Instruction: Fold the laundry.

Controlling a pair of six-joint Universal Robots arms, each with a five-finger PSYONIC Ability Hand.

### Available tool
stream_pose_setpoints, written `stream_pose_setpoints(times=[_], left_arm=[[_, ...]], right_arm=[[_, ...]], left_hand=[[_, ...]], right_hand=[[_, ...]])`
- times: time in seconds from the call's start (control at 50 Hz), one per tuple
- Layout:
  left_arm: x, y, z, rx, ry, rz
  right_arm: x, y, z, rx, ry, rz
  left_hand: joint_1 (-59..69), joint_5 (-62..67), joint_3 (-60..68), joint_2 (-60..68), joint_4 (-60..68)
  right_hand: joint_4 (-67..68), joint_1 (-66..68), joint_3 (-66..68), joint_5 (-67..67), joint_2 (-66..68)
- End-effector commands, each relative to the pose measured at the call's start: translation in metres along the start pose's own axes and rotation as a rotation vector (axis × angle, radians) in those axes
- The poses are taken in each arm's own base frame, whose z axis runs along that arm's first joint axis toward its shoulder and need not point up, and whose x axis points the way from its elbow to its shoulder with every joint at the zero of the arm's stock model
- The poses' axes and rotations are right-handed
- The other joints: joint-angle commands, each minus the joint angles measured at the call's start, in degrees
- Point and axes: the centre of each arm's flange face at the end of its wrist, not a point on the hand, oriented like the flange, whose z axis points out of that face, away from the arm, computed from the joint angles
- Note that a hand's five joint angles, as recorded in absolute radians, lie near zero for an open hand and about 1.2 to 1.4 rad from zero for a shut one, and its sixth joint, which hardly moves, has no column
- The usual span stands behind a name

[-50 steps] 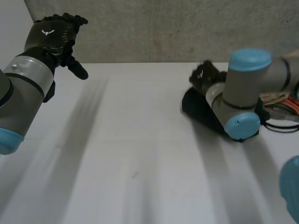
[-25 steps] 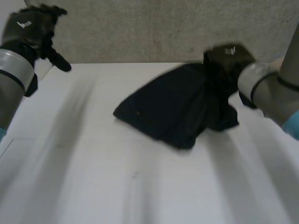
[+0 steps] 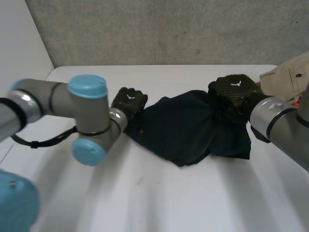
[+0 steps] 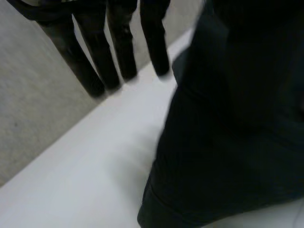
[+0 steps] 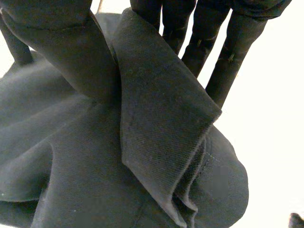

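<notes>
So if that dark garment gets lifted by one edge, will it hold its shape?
Probably floppy: the dark garment lies crumpled, folds sagging from the right robot hand. Its matte woven surface likely grips, not slides.

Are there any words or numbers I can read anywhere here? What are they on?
No words or numbers can be read.
A small white mark, no letters, on the back of the left hand.
The same mark on the right hand.
Nothing written on the dark cloth.

A white table runs back to a rough grey concrete wall; a plain white wall closes its left side.
</notes>
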Motion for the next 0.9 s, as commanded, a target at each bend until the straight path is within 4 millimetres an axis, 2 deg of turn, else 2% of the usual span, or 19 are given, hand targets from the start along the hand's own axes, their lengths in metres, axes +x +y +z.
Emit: stream_pose_setpoints(times=[0.02,0.1,0.18,0.2,0.24,0.26,0.28,0.32,0.36,0.4,0.42,0.44,0.54,0.64,0.72,0.78,0.8,0.88,0.9], left_arm=[[-0.005,0.01,0.011,-0.14,-0.103,0.063],[-0.039,-0.016,0.002,-0.119,-0.21,0.02],[-0.085,-0.072,-0.005,0.12,-0.331,-0.065],[-0.101,-0.098,-0.009,0.25,-0.378,-0.096],[-0.115,-0.126,-0.014,0.397,-0.411,-0.122],[-0.122,-0.15,-0.019,0.53,-0.418,-0.136],[-0.123,-0.163,-0.022,0.602,-0.41,-0.14],[-0.121,-0.18,-0.025,0.699,-0.382,-0.139],[-0.106,-0.197,-0.027,0.784,-0.294,-0.137],[-0.095,-0.197,-0.026,0.785,-0.241,-0.139],[-0.084,-0.192,-0.021,0.766,-0.187,-0.146],[-0.077,-0.187,-0.017,0.752,-0.156,-0.151],[-0.05,-0.149,0.005,0.636,-0.029,-0.187],[-0.018,-0.114,0.011,0.511,0.126,-0.232],[0.015,-0.091,0.002,0.437,0.321,-0.228],[0.029,-0.083,-0.002,0.413,0.39,-0.208],[0.032,-0.079,-0.004,0.398,0.394,-0.192],[0.022,-0.08,-0.01,0.361,0.321,-0.14],[0.018,-0.083,-0.012,0.357,0.296,-0.133]], right_arm=[[0.013,-0.004,0.003,0.043,0.049,0.014],[0.013,0.003,0.008,0.033,0.046,0.007],[-0.006,0.01,0.003,-0.006,-0.012,0.006],[-0.019,0.014,-0.002,-0.029,-0.054,0.008],[-0.035,0.02,-0.009,-0.05,-0.105,0.011],[-0.043,0.022,-0.012,-0.058,-0.131,0.008],[-0.061,0.024,-0.021,-0.061,-0.188,0.003],[-0.079,0.025,-0.029,-0.056,-0.247,0.001],[-0.102,0.023,-0.041,-0.044,-0.315,0.029],[-0.115,0.02,-0.047,-0.024,-0.353,0.071],[-0.124,0.016,-0.049,-0.006,-0.377,0.127],[-0.127,0.014,-0.05,-0.002,-0.386,0.156],[-0.123,0.008,-0.045,0.01,-0.366,0.299],[-0.089,0.013,-0.03,-0.007,-0.242,0.275],[-0.048,0.03,-0.024,-0.109,-0.134,0.113],[-0.031,0.041,-0.023,-0.187,-0.11,0.017],[-0.02,0.046,-0.024,-0.229,-0.101,-0.046],[0.001,0.053,-0.024,-0.285,-0.083,-0.172],[0.003,0.053,-0.023,-0.283,-0.08,-0.191]], left_hand=[[43.24,46.76,46.98,46.9,46.82],[43.24,46.76,46.98,46.9,46.82],[43.24,46.76,46.98,46.9,46.82],[43.24,46.76,46.98,46.9,46.82],[43.24,46.76,46.98,46.9,46.82],[43.24,46.76,46.98,46.9,46.82],[43.24,46.76,46.98,46.9,46.82],[43.24,46.76,46.98,46.9,46.82],[43.24,46.76,46.98,46.9,46.82],[43.24,46.76,46.98,46.9,46.82],[43.24,46.76,46.98,46.9,46.82],[43.24,46.76,46.98,46.9,46.82],[43.24,46.76,46.98,46.9,46.82],[43.24,46.76,46.98,46.9,46.82],[43.09,46.61,46.83,46.75,46.67],[24.32,27.84,28.05,27.98,27.9],[7.77,11.28,11.5,11.42,11.35],[-26.76,-23.24,-23.02,-23.1,-23.18],[-26.76,-23.24,-23.02,-23.1,-23.18]], right_hand=[[11.57,15.74,12.43,13.44,13.01],[11.57,15.74,12.43,13.44,13.01],[11.57,15.74,12.43,13.44,13.01],[11.57,15.74,12.43,13.44,13.01],[11.57,15.74,12.43,13.44,13.01],[11.57,15.74,12.43,13.44,13.01],[11.57,15.74,12.43,13.44,13.01],[11.57,15.74,12.43,13.44,13.01],[3.53,7.7,4.39,5.4,4.97],[-14.08,-9.91,-13.22,-12.21,-12.64],[-45.16,-40.99,-44.3,-43.29,-43.72],[-58.43,-54.26,-57.57,-56.56,-56.99],[-58.43,-54.26,-57.57,-56.56,-56.99],[-58.43,-54.26,-57.57,-56.56,-56.99],[-58.43,-54.26,-57.57,-56.56,-56.99],[-58.43,-54.26,-57.57,-56.56,-56.99],[-58.43,-54.26,-57.57,-56.56,-56.99],[-58.43,-54.26,-57.57,-56.56,-56.99],[-58.43,-54.26,-57.57,-56.56,-56.99]])
